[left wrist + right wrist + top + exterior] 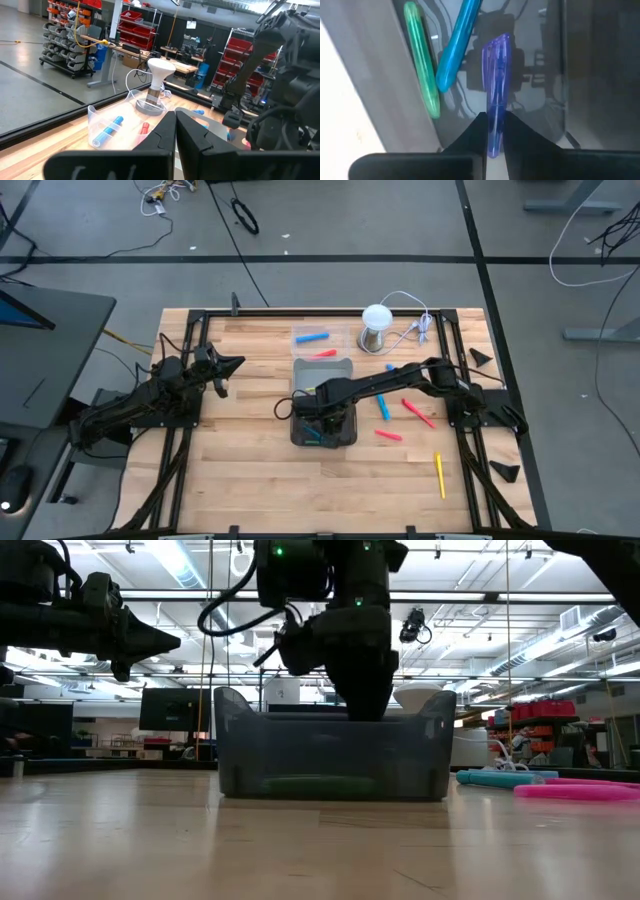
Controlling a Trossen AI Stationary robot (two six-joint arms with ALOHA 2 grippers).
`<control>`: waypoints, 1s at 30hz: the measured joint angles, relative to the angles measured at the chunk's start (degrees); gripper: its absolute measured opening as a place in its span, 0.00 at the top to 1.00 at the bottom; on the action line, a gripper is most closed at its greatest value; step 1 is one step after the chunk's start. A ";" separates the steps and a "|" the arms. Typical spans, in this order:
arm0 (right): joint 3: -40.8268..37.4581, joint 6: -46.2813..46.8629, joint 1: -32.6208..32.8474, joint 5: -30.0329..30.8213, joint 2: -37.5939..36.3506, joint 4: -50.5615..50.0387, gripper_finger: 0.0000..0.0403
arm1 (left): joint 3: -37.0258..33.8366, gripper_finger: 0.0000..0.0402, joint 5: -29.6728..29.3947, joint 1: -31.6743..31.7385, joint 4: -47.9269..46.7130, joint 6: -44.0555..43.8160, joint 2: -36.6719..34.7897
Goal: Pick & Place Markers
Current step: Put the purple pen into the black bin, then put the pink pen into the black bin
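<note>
Two markers are already lying in the grey tray [338,367], a green marker [422,70] along one wall and a blue marker [457,42] angled beside it. Right gripper [494,134] is reaching down inside the tray, fingers pinched narrow on a purple marker [496,85]. That pen's long axis is running straight out from between the fingertips, roughly parallel to the green one and just beside the blue one's tip. Whether the purple tip is touching the tray floor, cannot tell. Judging from that, the coming move is a release: the pen is already over the tray floor, so it only needs letting go, clear of the other two.

Left gripper [175,131] is waiting at the left edge of the table, fingers closed together and holding nothing, well apart from every pen. The right arm is the nearer one for all the loose markers.

Counting in the high view: on the bare table right of the tray, two blue, two red-pink [417,411] and one yellow marker [440,476]. Beyond the tray a clear tray [111,125] is holding one blue pen, with one red pen just beside it. One white-domed cylinder [376,328] is standing near the far edge.
</note>
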 joint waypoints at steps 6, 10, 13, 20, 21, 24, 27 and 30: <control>-2.62 1.63 0.33 -0.06 0.20 4.45 0.91 | -0.02 0.97 0.00 -0.01 0.01 0.02 0.00; -3.11 1.59 0.64 -0.06 0.32 6.12 0.91 | -0.01 0.97 -0.02 0.01 0.00 0.02 0.00; -3.19 1.94 0.86 -0.03 0.31 6.74 0.91 | 0.00 0.97 0.00 -0.01 0.02 0.00 0.01; -3.21 3.04 1.01 -0.03 0.31 6.59 0.86 | 0.00 0.97 -0.02 -0.01 0.02 0.00 -0.01; -3.21 3.62 1.01 -0.01 0.31 6.59 0.84 | -0.02 0.97 -0.01 -0.01 0.01 -0.01 0.00; -3.21 3.71 1.09 0.03 0.31 6.57 0.78 | -0.02 0.97 -0.02 -0.01 0.02 0.01 0.01; -3.21 3.70 1.10 0.05 0.31 6.58 0.71 | -0.02 0.97 -0.02 0.00 0.02 0.02 0.00; -3.21 3.57 1.10 0.05 0.31 6.59 0.65 | 0.00 0.97 -0.02 -0.01 0.02 0.00 -0.01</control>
